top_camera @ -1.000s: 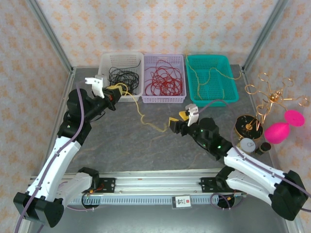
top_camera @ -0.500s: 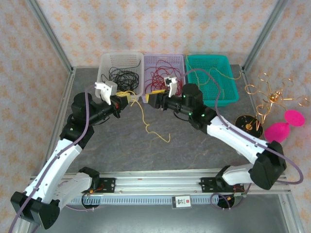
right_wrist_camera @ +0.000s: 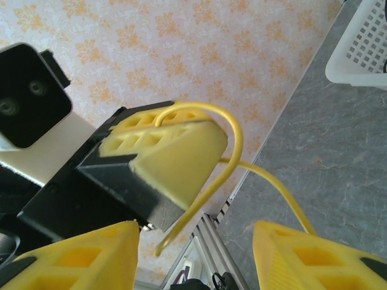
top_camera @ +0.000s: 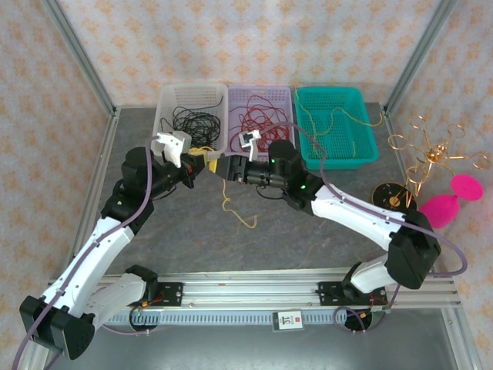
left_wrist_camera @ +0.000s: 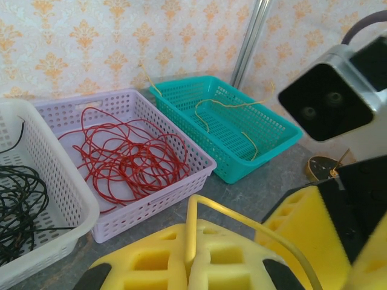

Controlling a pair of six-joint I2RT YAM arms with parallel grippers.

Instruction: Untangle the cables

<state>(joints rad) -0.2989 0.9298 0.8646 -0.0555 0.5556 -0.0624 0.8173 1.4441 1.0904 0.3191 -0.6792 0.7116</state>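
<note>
A yellow cable [top_camera: 229, 202] hangs from my left gripper [top_camera: 202, 162] and trails onto the grey table. In the left wrist view the left gripper [left_wrist_camera: 192, 241] is shut on this yellow cable [left_wrist_camera: 190, 211], which bends off to the right. My right gripper [top_camera: 218, 166] faces the left one, almost touching it. In the right wrist view the right gripper [right_wrist_camera: 193, 254] is open, and the yellow cable [right_wrist_camera: 236, 154] loops out of the left pads between its fingers. Red cables [top_camera: 262, 127] lie in the purple basket, black cables [top_camera: 192, 122] in the white one.
A teal basket [top_camera: 362, 146] at the back right holds another yellow strand [top_camera: 331, 119]. A gold wire stand [top_camera: 431, 154], pink objects [top_camera: 441, 208] and a round black-gold object [top_camera: 393, 199] sit at the right. The metal rail [top_camera: 246, 289] runs along the front.
The right arm has swung from the front right across to the left gripper and now stands open around the yellow cable. The left gripper shifted slightly right, and the cable's tail shortened.
</note>
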